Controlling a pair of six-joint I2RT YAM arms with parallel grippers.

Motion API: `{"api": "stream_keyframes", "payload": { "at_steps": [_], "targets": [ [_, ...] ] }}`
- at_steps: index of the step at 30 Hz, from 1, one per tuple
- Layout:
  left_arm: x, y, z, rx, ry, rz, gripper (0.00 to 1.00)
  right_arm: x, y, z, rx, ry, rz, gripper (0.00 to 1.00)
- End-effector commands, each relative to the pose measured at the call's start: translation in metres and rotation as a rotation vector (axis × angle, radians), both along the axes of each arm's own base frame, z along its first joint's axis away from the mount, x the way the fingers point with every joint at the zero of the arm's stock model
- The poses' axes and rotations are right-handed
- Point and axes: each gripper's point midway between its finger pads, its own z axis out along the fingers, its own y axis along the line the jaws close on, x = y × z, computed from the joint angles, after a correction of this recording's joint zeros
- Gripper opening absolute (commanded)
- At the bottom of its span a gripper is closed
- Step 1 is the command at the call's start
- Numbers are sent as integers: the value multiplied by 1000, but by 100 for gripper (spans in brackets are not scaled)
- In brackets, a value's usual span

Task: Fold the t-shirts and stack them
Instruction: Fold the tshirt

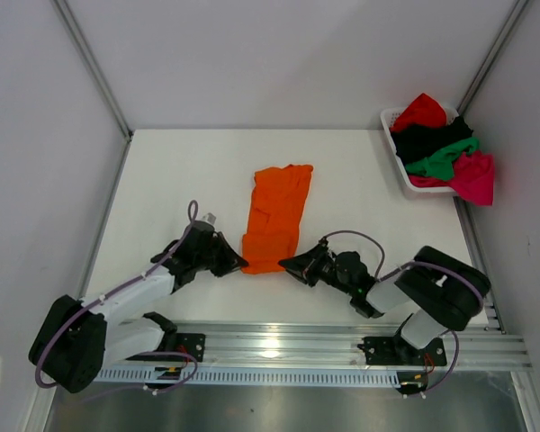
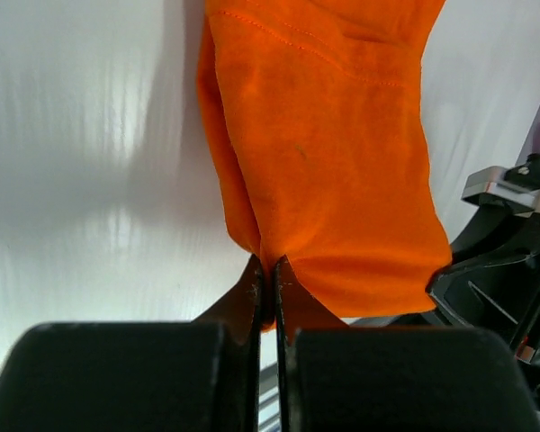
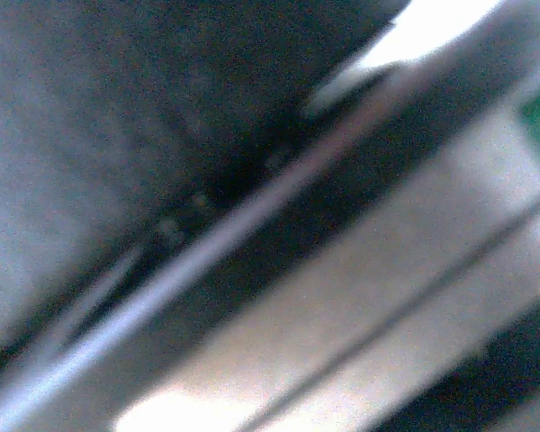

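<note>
The orange t-shirt (image 1: 277, 216) lies lengthwise up mid-frame on the desk (image 1: 180, 180), its lower-left corner pinched by the left claw (image 1: 241, 263); the right claw (image 1: 286, 264) meets the lower-right corner, grip unclear.

1 folded t-shirt (image 1: 277, 218) lies lengthwise mid-table (image 1: 180, 171). The left gripper (image 1: 242, 264) is at its near left corner, the right gripper (image 1: 285, 263) at its near right. In the far right corner, a basket (image 1: 403, 173) holds 4 bunched t-shirts (image 1: 432, 144).
</note>
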Motion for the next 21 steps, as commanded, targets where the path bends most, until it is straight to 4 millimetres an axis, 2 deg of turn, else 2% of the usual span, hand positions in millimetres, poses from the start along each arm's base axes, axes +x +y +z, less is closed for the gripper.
{"api": "stream_keyframes", "payload": {
  "at_steps": [1,7,8,10,12,15,16,17,19,21],
  "targets": [
    [-14,10,-10,63,41,42,1,-10,-8,4,-68,-46,46,6],
    [-27,3,-2,48,43,23,1,-19,-29,19,-186,-100,38,4],
    [-29,3,-3,49,46,20,1,-21,-35,11,-224,-78,31,4],
    [-26,3,0,51,29,27,1,-19,-43,21,-232,-109,-2,4],
    [-24,4,2,65,23,28,1,-18,-49,17,-252,-99,-19,4],
    [-12,1,13,85,-3,15,1,-13,-51,19,-241,-103,-33,4],
    [-11,1,10,99,5,16,1,-12,-49,18,-247,-102,-34,4],
    [-6,-2,18,94,-10,15,1,-9,-48,22,-248,-115,-35,4],
    [-5,-1,16,115,0,8,1,-6,-46,23,-253,-121,-36,4],
    [2,-3,24,123,-19,11,1,0,-46,25,-260,-133,-48,4]
  ]
}}
